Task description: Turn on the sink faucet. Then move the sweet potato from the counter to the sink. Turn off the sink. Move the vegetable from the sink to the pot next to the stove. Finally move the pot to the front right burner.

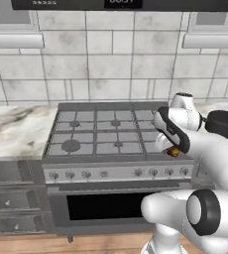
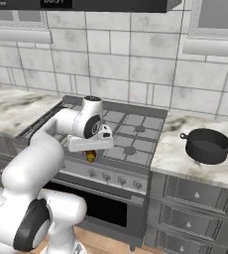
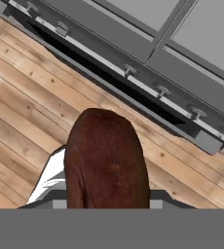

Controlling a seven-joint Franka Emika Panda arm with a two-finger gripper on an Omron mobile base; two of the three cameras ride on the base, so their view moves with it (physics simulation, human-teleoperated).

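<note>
My gripper (image 2: 91,152) is shut on the sweet potato (image 3: 106,160), a reddish-brown lump that hides the fingertips in the hand view. A small piece of the sweet potato (image 1: 173,152) shows under the hand, over the front edge of the stove (image 1: 101,131). Beneath it in the hand view lie the stove's knob row (image 3: 158,92) and the wooden floor (image 3: 21,97). The dark pot (image 2: 207,145) stands on the marble counter (image 2: 168,149) right of the stove, well apart from the gripper (image 1: 172,149). The front right burner (image 2: 130,150) is bare. Sink and sink faucet are out of view.
The oven door (image 1: 103,206) with its handle lies below the knobs. Grey drawers (image 2: 195,198) sit under the counter that carries the pot. More marble counter (image 1: 12,129) runs left of the stove. A tiled wall (image 1: 111,64) rises behind.
</note>
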